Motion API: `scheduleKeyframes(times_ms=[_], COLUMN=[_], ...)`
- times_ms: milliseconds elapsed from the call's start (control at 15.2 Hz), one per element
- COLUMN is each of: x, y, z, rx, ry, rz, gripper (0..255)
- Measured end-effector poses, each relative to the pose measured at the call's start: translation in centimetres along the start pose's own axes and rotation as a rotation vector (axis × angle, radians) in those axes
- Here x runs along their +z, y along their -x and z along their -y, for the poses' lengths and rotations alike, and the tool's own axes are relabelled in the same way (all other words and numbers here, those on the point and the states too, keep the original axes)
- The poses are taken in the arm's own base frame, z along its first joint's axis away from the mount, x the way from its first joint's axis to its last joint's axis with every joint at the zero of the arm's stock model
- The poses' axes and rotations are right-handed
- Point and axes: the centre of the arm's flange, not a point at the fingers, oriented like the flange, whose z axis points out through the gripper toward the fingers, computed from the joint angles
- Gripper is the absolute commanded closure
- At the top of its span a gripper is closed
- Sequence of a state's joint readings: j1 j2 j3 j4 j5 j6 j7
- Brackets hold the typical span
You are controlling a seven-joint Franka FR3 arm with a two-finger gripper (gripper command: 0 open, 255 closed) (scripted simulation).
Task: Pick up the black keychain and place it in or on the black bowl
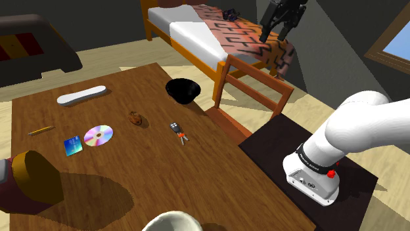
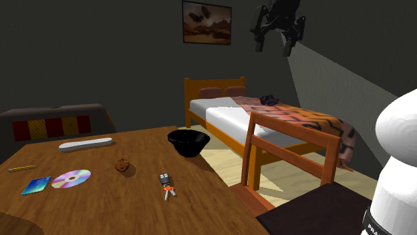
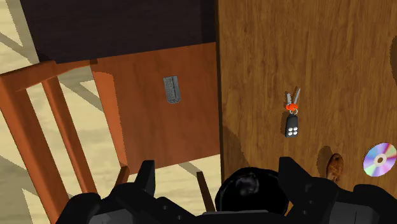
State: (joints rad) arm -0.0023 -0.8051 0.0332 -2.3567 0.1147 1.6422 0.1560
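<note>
Your claw [image 1: 276, 34] hangs high, open and empty, while the keychain [image 1: 177, 129] lies untouched on the table [image 1: 125, 84], apart from the bowl [image 1: 182, 90].

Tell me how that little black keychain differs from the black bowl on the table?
The black bowl is far bigger than the black keychain. The bowl is round and all black; the keychain is a small black fob with an orange ring and silvery keys. The bowl stands upright, open side up; the keychain lies flat. Both rest apart on the wooden table.
</note>
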Motion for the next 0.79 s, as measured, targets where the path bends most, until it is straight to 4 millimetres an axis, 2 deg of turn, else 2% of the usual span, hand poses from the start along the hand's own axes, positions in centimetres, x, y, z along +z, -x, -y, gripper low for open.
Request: scheduleKeyframes(times_ms=[66,198,528,792], x=[0.0,1.4,6.0,11.0], y=[0.0,-0.2,-0.3,-0.8], z=[0.0,0.9,4.0,7.2], rx=[0.0,0.0,0.002,0.004], ry=[0.0,0.0,0.002,0.004], rz=[0.0,-0.001,-0.007,-0.011], gripper=[0,0,0,0])
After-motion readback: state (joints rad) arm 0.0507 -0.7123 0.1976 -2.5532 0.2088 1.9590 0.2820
